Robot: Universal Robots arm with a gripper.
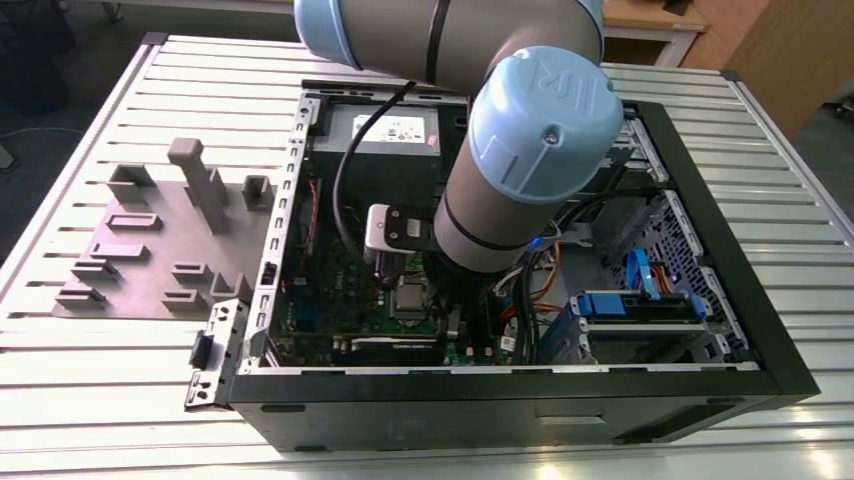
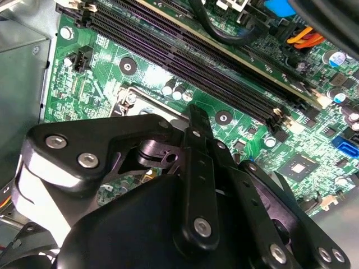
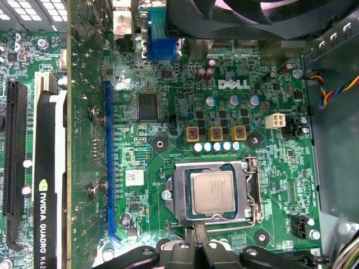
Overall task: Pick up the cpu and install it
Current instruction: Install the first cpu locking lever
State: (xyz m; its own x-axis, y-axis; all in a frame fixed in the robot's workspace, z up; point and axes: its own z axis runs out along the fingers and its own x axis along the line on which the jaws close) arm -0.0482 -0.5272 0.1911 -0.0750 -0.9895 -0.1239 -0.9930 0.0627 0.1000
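**Arm down, fingers together**

My arm (image 1: 494, 210) hangs steeply downward in the exterior view, blue-capped wrist joint (image 1: 547, 110) up top, forearm angled low. My gripper (image 3: 197, 232) points straight down in the first wrist view, its black fingers (image 3: 189, 246) pressed together, gripping nothing.

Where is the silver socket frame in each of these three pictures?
Exterior view: the socket frame sits mid-case, under the arm.
First wrist view: the frame rings the cpu.
Second wrist view: its corner lies between the gripper and the black slots.
Shared landmark: the green motherboard.
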